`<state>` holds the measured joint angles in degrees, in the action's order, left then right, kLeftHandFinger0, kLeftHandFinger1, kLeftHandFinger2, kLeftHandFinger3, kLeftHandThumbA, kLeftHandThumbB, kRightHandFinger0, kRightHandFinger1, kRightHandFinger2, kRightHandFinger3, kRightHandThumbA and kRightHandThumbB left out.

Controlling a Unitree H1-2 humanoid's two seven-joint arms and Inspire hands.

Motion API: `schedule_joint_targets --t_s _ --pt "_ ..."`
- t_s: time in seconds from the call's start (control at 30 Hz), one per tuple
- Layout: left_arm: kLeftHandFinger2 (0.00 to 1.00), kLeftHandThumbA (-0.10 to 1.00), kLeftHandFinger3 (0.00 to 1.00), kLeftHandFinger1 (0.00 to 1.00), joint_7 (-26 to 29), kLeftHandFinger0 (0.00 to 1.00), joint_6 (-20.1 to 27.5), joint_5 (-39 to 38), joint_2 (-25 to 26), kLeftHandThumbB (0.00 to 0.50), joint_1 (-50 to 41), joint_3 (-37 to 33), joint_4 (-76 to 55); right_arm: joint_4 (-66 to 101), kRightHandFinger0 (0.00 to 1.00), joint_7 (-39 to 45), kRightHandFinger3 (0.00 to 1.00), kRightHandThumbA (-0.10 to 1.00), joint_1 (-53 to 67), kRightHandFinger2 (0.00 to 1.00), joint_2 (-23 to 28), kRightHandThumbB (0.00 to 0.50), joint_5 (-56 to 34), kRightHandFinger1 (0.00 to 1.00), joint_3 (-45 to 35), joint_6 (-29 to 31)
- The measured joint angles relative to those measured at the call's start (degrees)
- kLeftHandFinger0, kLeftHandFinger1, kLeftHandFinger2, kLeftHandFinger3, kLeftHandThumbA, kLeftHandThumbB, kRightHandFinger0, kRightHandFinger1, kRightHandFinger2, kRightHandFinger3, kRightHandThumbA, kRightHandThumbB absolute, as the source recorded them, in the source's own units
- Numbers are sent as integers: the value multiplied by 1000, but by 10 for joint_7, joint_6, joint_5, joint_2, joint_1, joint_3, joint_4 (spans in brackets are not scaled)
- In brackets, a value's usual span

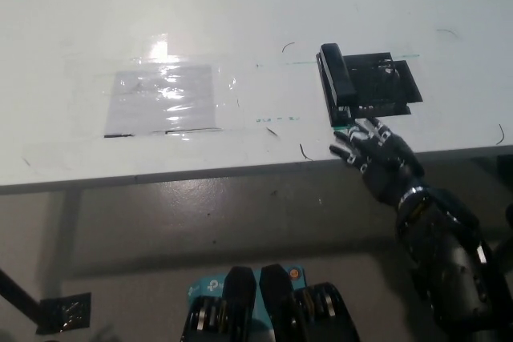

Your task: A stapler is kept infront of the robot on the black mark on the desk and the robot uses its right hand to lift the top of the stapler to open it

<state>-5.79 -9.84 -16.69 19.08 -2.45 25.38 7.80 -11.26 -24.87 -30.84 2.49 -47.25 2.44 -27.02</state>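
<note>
Black right hand [375, 154] at the white counter [240, 22] edge, fingers spread, holding nothing, long black stapler [337, 78] just beyond it on the black mark [389, 82]

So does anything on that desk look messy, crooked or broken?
Nothing broken or spilled. The stapler lies closed along the left edge of the black mark. The only oddities: a wrinkled, shiny taped patch on the left and a few pen squiggles. The right hand is open just below the stapler.

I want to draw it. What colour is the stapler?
Black, seen in the head view: stapler.
</note>
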Motion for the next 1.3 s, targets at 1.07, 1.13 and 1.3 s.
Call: schedule_joint_targets --t_s 1.07,1.13,1.3 --pt "710 354 893 594 0 545 0 2 -3 142 -22 -2 0 -75 509 -54 909 261 -112 776 -30 0 -56 620 -66 0" --pt "703 360 890 588 0 544 -1 2 -5 152 -24 -2 -1 -84 450 -54 871 250 -132 729 -32 0 -55 572 -76 0" --pt "695 360 867 587 0 553 -1 2 -9 156 -26 -1 -2 -112 464 -61 866 216 -179 732 -32 0 -53 597 -95 0"
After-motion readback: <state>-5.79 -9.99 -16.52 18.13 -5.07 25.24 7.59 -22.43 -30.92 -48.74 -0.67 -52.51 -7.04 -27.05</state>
